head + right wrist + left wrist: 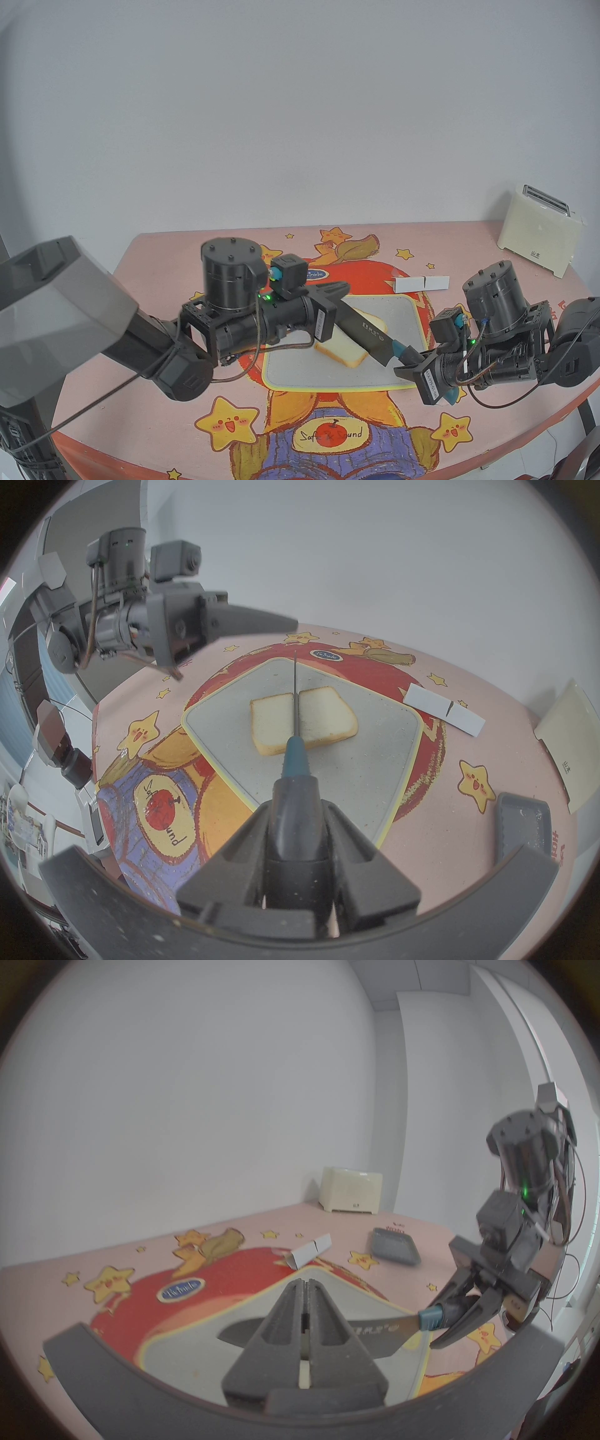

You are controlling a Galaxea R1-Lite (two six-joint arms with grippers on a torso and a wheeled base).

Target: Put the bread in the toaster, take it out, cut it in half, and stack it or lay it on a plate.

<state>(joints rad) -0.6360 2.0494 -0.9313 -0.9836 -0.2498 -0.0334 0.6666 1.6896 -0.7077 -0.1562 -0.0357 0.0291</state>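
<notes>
The right end effector [409, 362] pinches the handle of a knife [365, 334], and just ahead of it the blade lies across the middle of the bread [342, 351], which is flat on a cutting board [400, 312]. The left end effector [337, 289] has its fingers pressed together with nothing between them, and it hangs above the board near the knife tip, opposite the right one. The toaster [539, 231] stands on the counter [156, 262], well apart from both end effectors, and a dark tray [524, 824] lies beside the right one.
</notes>
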